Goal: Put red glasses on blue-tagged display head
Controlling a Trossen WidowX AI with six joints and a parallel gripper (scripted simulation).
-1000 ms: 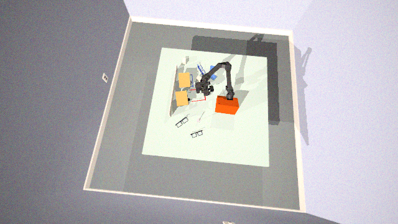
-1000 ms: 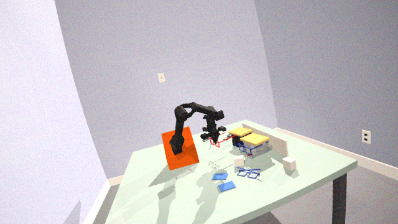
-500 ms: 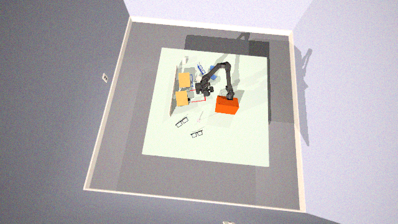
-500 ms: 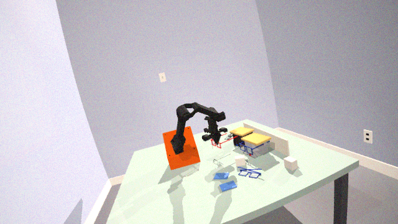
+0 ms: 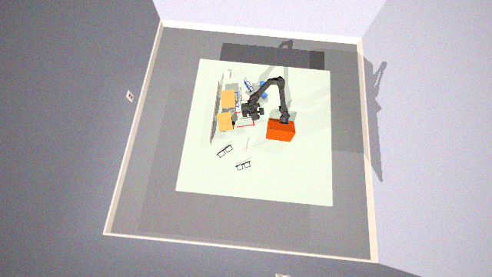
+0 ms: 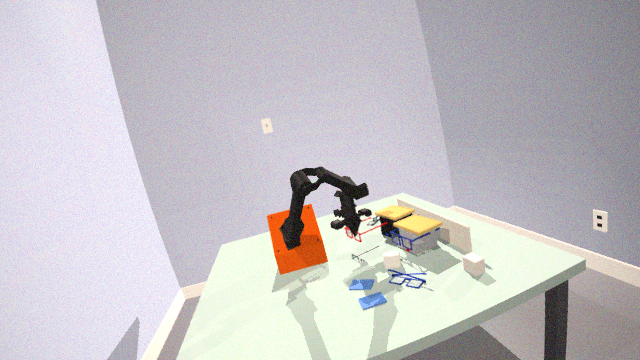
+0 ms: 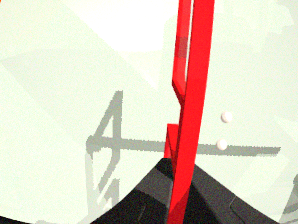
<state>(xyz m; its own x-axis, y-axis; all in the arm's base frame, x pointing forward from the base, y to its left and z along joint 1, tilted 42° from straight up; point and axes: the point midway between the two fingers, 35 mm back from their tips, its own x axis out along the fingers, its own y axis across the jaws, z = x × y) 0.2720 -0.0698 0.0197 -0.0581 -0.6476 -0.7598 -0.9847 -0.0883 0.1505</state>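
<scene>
My gripper (image 5: 254, 118) (image 6: 355, 233) (image 7: 173, 168) is shut on the front of the red glasses (image 5: 245, 125) (image 6: 372, 229) (image 7: 198, 75) and holds them above the table. Their temples point toward the black display head, with the tips just in front of it. That black head, topped by a yellow slab (image 5: 224, 121) (image 6: 394, 213), stands beside the other head. I cannot make out its blue tag. The grey head, under its own yellow slab (image 5: 227, 98) (image 6: 418, 224), wears blue glasses (image 5: 237, 99) (image 6: 402, 239). The heads are out of the wrist view.
A low board (image 5: 214, 115) (image 6: 462, 234) stands behind the heads. Folded blue glasses (image 5: 249, 85) (image 6: 407, 280), blue pads (image 6: 361, 284) (image 6: 372, 300) and white blocks (image 6: 391, 260) (image 6: 473, 264) lie beyond the grey head. Dark glasses (image 5: 224, 151) (image 5: 241, 165) lie on the other side.
</scene>
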